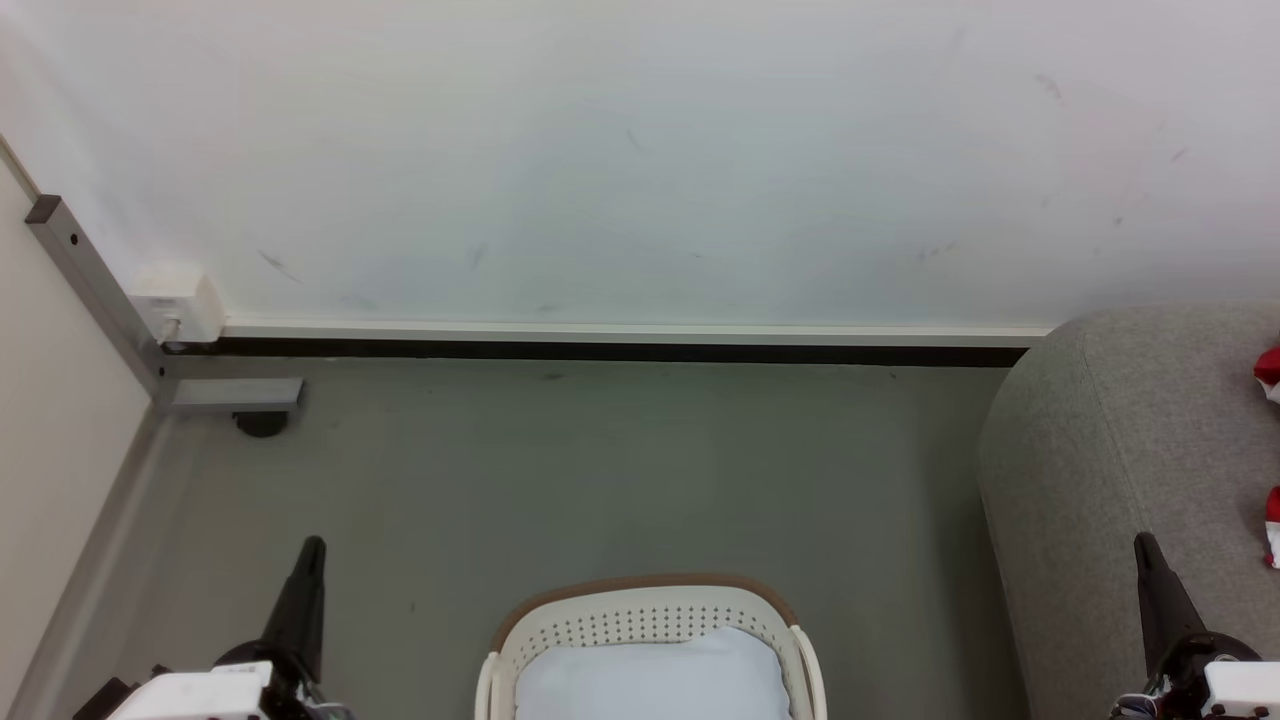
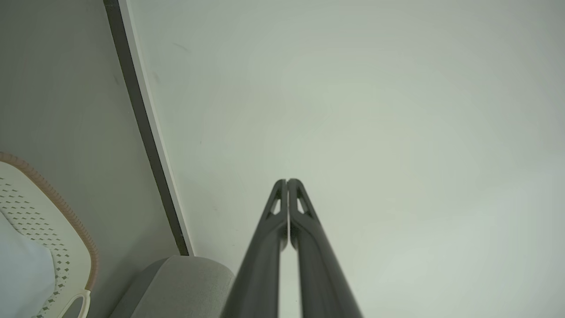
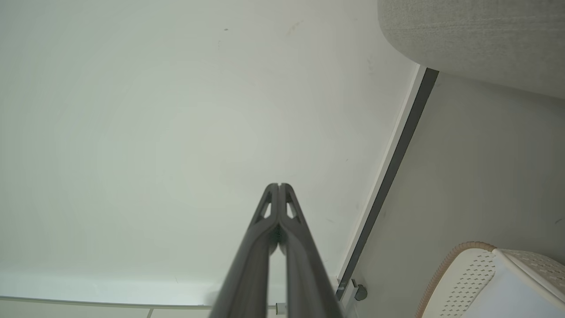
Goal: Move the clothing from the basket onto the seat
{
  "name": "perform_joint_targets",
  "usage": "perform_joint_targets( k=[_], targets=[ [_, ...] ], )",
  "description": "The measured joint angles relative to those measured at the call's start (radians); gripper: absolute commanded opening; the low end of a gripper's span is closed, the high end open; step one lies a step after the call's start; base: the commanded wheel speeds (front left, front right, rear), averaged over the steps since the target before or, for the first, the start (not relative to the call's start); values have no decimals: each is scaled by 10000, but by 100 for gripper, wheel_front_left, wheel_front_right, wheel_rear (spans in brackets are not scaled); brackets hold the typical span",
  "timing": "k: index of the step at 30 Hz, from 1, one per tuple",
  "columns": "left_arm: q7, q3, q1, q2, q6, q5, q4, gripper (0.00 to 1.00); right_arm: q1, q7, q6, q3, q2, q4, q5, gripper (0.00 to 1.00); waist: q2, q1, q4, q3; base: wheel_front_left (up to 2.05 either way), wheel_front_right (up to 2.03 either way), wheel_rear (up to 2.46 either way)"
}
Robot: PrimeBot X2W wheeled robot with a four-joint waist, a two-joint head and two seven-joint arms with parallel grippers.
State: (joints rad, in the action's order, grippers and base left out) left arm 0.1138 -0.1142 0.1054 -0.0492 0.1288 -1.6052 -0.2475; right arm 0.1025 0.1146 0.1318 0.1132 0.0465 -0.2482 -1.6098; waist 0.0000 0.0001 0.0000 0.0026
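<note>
Clothing (image 1: 1270, 372) lies on the seat (image 1: 1120, 440), right of the closed, empty right end effector (image 1: 1144, 548); left end effector (image 1: 312, 548) likewise closed, left of the basket (image 1: 650, 586).

Open floor (image 1: 600, 470) runs between the near basket (image 1: 650, 612) and far wall (image 1: 640, 150); the sofa (image 1: 1120, 470) blocks the right.

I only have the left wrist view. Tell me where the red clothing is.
Observer: Red clothing lies on the seat, at the head view's right edge.
Operator: Check the basket for leftovers.
Observer: The part of the basket in the head view holds a pale liner and nothing red; its near end is cut off.
Operator: Report the right tool.
Observer: The right tool is shut and empty, pointing at the wall.
</note>
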Motion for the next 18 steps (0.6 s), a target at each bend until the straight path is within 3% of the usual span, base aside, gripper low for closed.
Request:
perform_joint_targets(
  k=[18],
  targets=[
    [2,-4,5,2,2,-2,0,0,11,0,0,4,0,4,-21,0,0,0,0,-1,0,0,0]
  ],
)
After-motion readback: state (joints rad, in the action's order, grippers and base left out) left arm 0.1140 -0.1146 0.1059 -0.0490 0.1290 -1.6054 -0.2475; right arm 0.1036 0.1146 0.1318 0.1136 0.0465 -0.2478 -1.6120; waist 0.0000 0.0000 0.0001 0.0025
